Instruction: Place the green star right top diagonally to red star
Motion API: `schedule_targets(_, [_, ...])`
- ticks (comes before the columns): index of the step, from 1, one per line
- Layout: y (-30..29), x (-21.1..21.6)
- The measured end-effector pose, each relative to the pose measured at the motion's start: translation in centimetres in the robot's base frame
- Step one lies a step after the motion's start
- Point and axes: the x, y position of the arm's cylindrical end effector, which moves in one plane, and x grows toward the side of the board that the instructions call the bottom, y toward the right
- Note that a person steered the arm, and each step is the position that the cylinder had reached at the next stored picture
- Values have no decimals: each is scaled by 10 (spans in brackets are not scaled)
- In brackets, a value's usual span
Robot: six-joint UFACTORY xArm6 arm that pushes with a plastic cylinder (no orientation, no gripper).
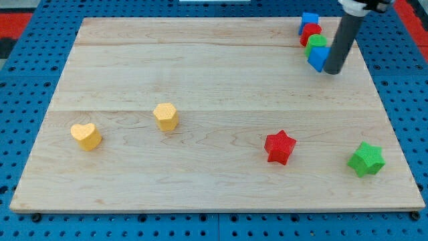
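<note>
The green star (366, 159) lies near the board's right edge, low in the view. The red star (279, 146) lies to its left, slightly higher. My tip (333, 69) stands at the view's top right, far above both stars. It touches the right side of a blue block (316, 58), the lowest of a short column of blocks.
The column at the top right holds a blue block (308, 19), a red block (310, 31), a green block (317, 42) and the lower blue one. A yellow hexagon (166, 116) and a yellow heart (86, 135) lie on the wooden board (200, 67) at the view's left.
</note>
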Motion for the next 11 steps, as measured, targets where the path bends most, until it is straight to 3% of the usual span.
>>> schedule_targets(3, [28,0])
schedule_targets(8, [34,104])
schedule_targets(9, [56,113])
schedule_targets(11, [66,200])
